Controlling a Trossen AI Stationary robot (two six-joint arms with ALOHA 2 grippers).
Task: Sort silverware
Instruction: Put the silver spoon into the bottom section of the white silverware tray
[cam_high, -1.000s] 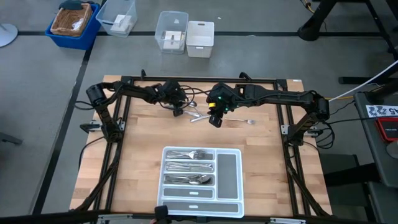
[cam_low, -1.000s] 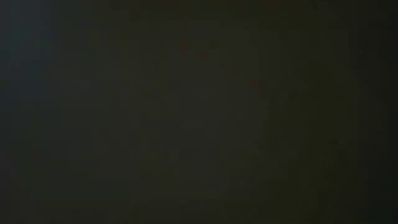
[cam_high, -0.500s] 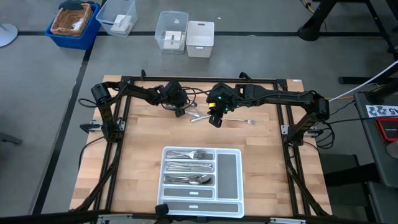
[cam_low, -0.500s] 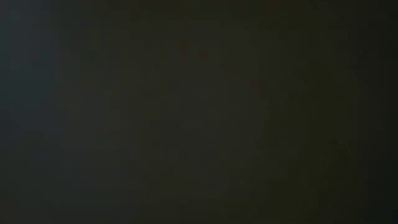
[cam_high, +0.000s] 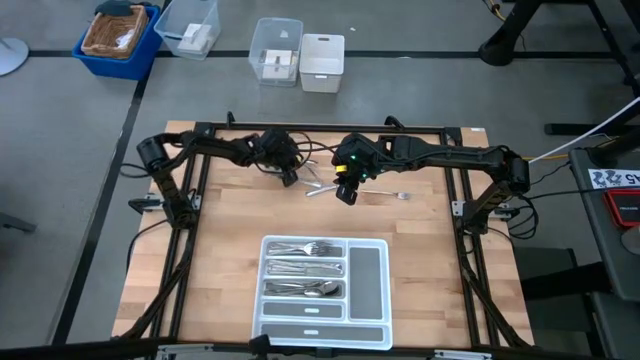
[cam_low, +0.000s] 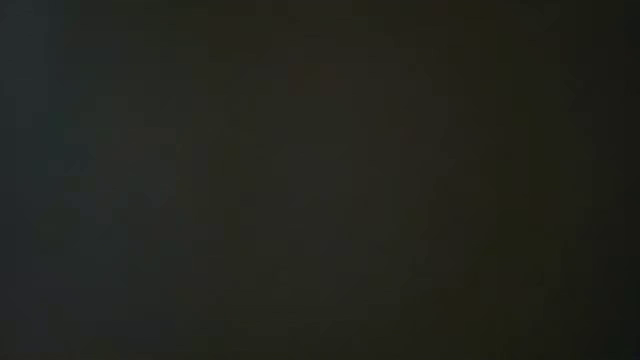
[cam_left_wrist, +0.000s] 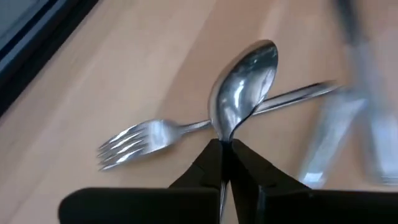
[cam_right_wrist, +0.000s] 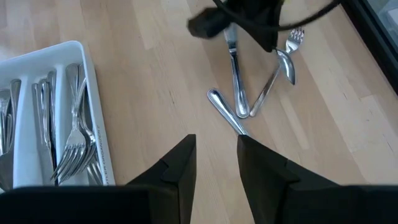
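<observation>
My left gripper is shut on a shiny spoon over the far middle of the wooden table; the high view shows this gripper there. A fork lies flat on the table behind the spoon, its handle running under the spoon's bowl. My right gripper hangs open above the table just right of the loose silverware, holding nothing. The white tray at the near middle holds sorted forks and other pieces. The low view is dark. My left gripper pinches the spoon between its two fingers at the narrow neck just behind the bowl. The bowl sticks out past the fingertips, over the fork's handle. The spoon's handle is partly hidden between the fingers. I cannot tell whether the spoon is clear of the table.
Two more slim pieces lie on the wood beside the fork, and one piece lies farther right. A black frame rail runs along the table's far edge. Plastic bins stand on the floor beyond.
My left gripper has stayed over the loose silverware and turned a little about its own axis. The high view is too small to compare its finger gap. My right arm has kept still.
</observation>
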